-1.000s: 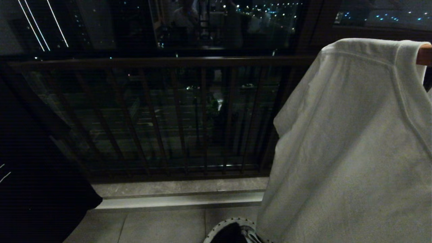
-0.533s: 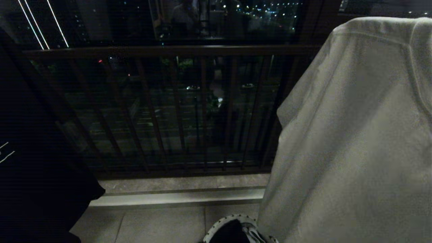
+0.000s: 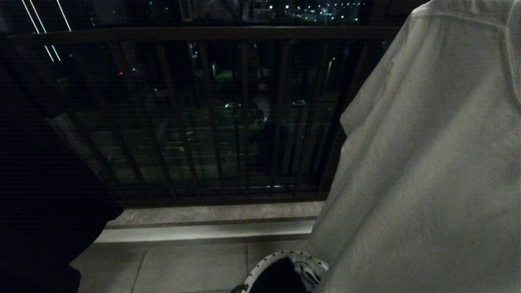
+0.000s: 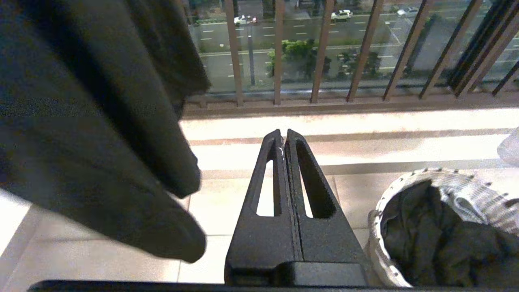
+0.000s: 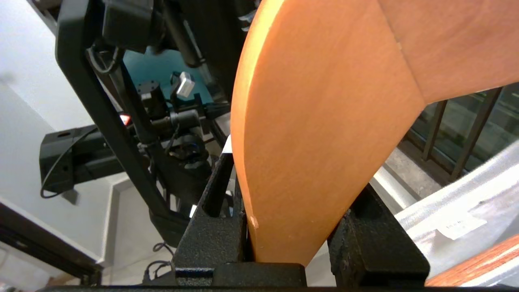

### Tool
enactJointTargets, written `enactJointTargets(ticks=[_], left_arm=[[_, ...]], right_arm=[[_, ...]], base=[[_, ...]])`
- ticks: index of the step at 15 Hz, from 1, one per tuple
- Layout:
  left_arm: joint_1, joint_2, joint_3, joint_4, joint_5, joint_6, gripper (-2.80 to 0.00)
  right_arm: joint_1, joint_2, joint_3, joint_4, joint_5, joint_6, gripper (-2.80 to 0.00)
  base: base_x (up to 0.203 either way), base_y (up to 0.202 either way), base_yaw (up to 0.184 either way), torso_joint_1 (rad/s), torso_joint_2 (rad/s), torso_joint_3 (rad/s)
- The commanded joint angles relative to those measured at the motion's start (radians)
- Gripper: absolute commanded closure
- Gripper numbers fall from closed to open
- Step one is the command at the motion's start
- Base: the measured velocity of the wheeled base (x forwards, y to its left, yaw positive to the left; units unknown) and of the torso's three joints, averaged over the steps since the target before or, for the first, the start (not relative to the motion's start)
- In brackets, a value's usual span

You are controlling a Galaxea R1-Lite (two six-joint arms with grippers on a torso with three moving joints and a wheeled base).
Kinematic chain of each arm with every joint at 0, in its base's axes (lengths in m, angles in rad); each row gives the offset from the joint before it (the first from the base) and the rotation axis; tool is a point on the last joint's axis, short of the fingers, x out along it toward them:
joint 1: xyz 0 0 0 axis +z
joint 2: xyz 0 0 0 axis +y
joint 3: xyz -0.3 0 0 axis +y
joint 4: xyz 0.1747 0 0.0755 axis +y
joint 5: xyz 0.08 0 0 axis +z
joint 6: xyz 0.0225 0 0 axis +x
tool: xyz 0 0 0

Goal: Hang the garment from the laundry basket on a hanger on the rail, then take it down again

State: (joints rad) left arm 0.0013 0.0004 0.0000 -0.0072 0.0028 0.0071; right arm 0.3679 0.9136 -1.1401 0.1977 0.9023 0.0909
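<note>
Head view had your white shirt (image 3: 427, 162) hanging big on the right, its hem just over the laundry basket (image 3: 299, 260) on the tiled floor (image 3: 183, 268). You had the right gripper (image 5: 292, 227) clamped on the wooden hanger (image 5: 324, 121) wearing that shirt. Your left gripper (image 4: 283, 140) sat pinched together, empty, between a dark hanging garment (image 4: 93, 121) and the basket, facing the balcony railing (image 3: 211, 114).

The white garment (image 3: 427, 162) runs off the head view's top and right edges. It hides part of the laundry basket (image 3: 285, 260); the basket's contents are too dark to make out.
</note>
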Motion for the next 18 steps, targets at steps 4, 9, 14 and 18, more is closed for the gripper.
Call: enactJointTargets(ticks=[4, 9, 14, 18], left_arm=[[0.0, -0.002, 0.002, 0.0, 0.0, 0.001, 0.0], [0.0, -0.002, 0.002, 0.0, 0.0, 0.001, 0.0], [0.002, -0.002, 0.002, 0.0, 0.0, 0.001, 0.0], [0.0, -0.002, 0.002, 0.0, 0.0, -0.001, 0.0]], right_arm=[[0.0, -0.007, -0.015, 0.0, 0.004, 0.001, 0.0], [0.0, -0.022, -0.023, 0.002, 0.003, 0.004, 0.0], [0.0, -0.054, -0.029, 0.003, 0.004, 0.001, 0.0], [0.0, -0.083, -0.029, 0.005, 0.015, 0.003, 0.0]], base=[[0.0, 0.0, 0.0, -0.154, 0.51, 0.348], [0.0, 0.0, 0.0, -0.117, 0.48, 0.366], [0.0, 0.0, 0.0, -0.051, 0.45, 0.388], [0.0, 0.0, 0.0, -0.001, 0.43, 0.437]])
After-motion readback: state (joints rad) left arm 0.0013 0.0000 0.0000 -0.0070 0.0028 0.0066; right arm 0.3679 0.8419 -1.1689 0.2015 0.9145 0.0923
